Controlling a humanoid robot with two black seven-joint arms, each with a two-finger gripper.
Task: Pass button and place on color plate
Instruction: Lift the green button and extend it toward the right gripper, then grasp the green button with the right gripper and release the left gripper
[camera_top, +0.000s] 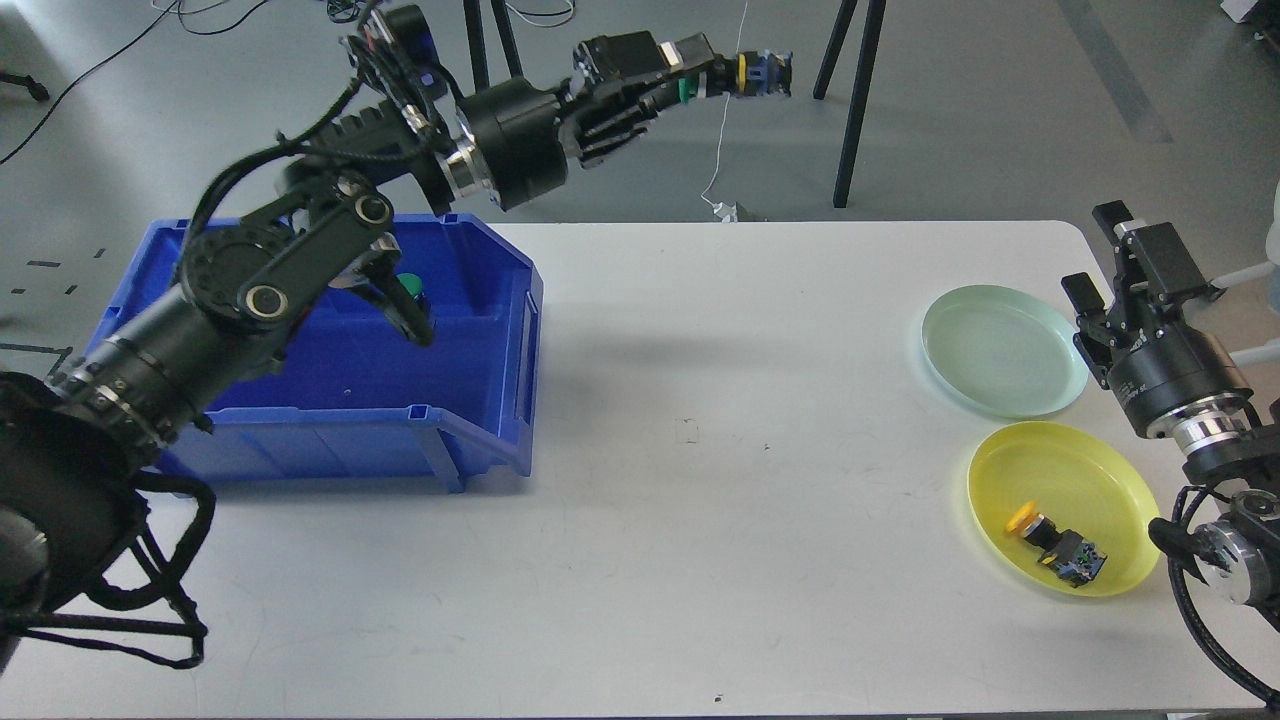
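My left gripper is high above the table's far edge, near the top centre, shut on a green-capped button whose blue body sticks out to the right. A second green button stands in the blue bin, partly behind my left arm. The pale green plate is empty. The yellow plate holds a yellow button. My right gripper is open and empty, just right of the green plate.
My left arm crosses over the blue bin and hides much of its inside. Black stand legs rise behind the table's far edge. The white table shows bare between the bin and the plates.
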